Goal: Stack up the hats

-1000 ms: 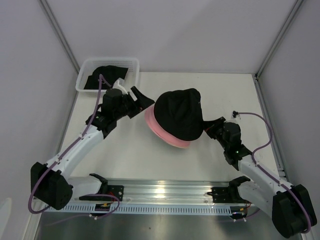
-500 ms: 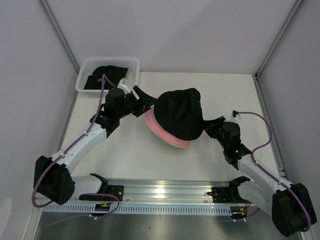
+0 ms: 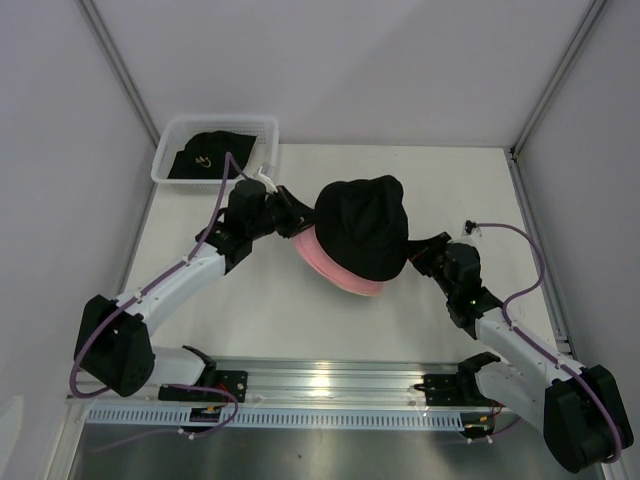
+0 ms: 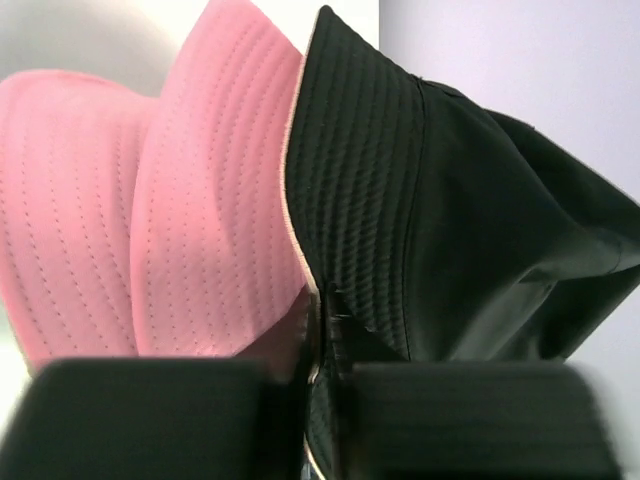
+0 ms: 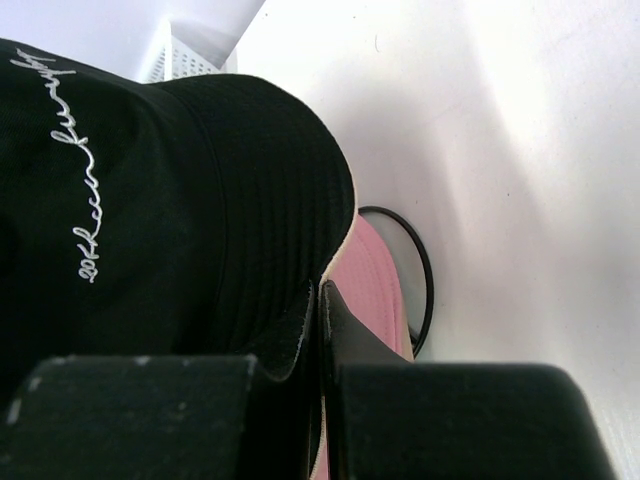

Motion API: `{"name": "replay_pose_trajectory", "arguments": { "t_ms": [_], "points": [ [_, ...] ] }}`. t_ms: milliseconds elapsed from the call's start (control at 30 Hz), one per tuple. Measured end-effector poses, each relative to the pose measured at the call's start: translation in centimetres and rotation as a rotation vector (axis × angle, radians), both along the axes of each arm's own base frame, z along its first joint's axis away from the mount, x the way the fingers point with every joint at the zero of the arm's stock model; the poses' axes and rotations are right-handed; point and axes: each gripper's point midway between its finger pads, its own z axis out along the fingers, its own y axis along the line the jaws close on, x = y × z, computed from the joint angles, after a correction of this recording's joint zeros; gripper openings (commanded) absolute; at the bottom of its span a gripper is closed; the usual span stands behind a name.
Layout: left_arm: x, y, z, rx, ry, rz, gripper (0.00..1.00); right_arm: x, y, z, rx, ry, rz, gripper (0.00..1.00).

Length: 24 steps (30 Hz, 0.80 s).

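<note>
Nearest, on the right arm (image 3: pixel 500 330), the right jaws are pressed together on the right brim of the black hat (image 3: pixel 362 225). That hat sits over the pink hat (image 3: pixel 335 270) at the middle of the desk (image 3: pixel 260 310), with a wire loop (image 5: pixel 424 262) showing under the pink brim. On the left arm (image 3: pixel 180 285), the left jaws pinch the black hat's left brim edge. In the far left corner, a white basket (image 3: pixel 165 165) holds another dark hat (image 3: pixel 205 160) with a light mark.

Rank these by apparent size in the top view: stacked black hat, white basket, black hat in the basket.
Largest: stacked black hat and white basket, too alike to rank.
Smallest: black hat in the basket.
</note>
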Motion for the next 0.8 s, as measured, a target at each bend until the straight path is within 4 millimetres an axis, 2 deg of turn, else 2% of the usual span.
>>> {"name": "replay_pose_trajectory", "arguments": {
  "t_ms": [167,400,600,800],
  "points": [
    [0.3,0.5,0.1,0.024,-0.023,0.029,0.01,0.1,-0.1,0.1,-0.007,-0.005,-0.003,0.0],
    [0.5,2.8,0.1,0.16,-0.114,0.113,0.01,0.1,0.5,-0.9,-0.02,0.019,0.011,0.0],
    [-0.2,3.6,-3.6,0.253,-0.078,0.129,0.01,0.2,1.5,-2.0,-0.034,0.047,0.035,0.0],
    [-0.8,4.1,-4.9,0.26,-0.086,0.138,0.01,0.6,2.7,-2.4,-0.045,0.065,0.06,0.0]
  ]
}}
